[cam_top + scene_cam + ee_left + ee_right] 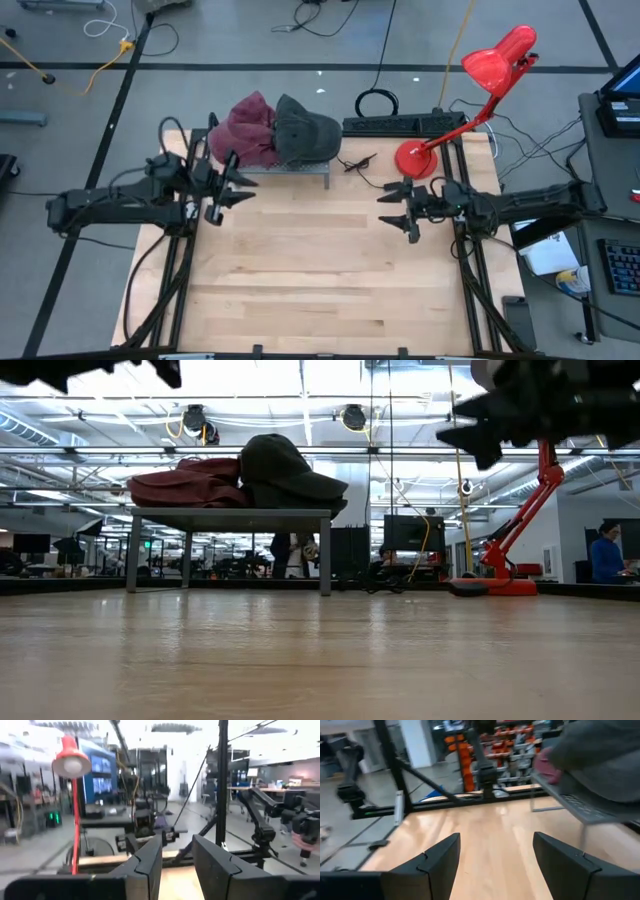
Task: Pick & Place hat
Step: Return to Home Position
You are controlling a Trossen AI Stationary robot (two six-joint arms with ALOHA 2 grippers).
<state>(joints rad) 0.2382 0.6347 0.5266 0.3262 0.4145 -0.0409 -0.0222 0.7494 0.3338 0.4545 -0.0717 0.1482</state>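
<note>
black caps (303, 130) piled on shelf (298, 168); left claw (240, 182), right claw (390, 207) both spread.

Piled up on the low grey shelf (230, 515): black cap stack (282, 470), brim rightward, touching crumpled maroon hats (190, 485).

**Count at the table**

Two grippers: left gripper (238, 183) and right gripper (392, 207), two fingers (437, 860) each. One metal shelf (230, 513). Two heaps on it: one black caps heap (305, 130), one maroon caps heap (250, 128); the caps within each cannot be counted. One red desk lamp (500, 58). One wooden table (320, 290). More than one person (604, 555) in the room behind.
</note>
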